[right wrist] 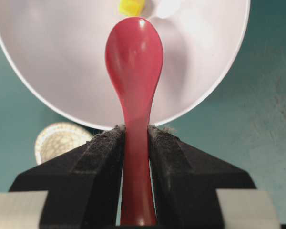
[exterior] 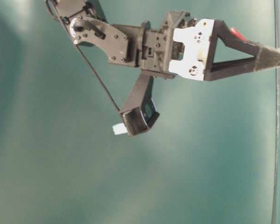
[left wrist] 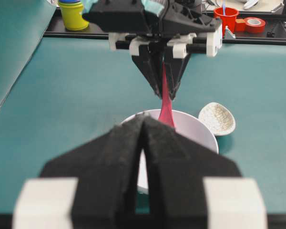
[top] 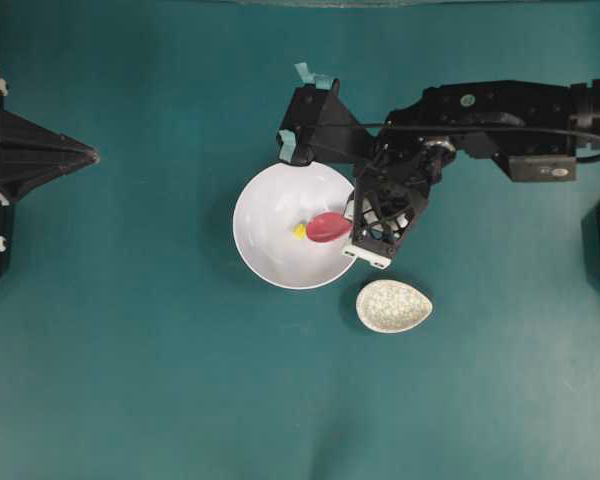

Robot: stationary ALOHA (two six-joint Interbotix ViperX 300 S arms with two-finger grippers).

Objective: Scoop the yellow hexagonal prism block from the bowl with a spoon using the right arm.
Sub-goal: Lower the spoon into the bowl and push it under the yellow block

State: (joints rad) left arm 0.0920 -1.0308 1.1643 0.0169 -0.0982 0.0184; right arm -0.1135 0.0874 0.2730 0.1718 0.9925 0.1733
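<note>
Right tool (right wrist: 136, 143) clamps the spoon (right wrist: 133, 62) over the bowl (right wrist: 52, 62); no legible writing.

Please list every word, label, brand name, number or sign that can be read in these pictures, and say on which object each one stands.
No text can be read in any view.
Small round sticker on the right arm: too small and blurred to read.
Spoon, bowl, speckled spoon rest: no markings.
Yellow container, red cup, red tape roll: no legible print.

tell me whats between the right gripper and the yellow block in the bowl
The spoon: the right gripper clamps its handle, and the scoop reaches over the bowl up to the yellow block. The right wrist view shows it best.
</note>
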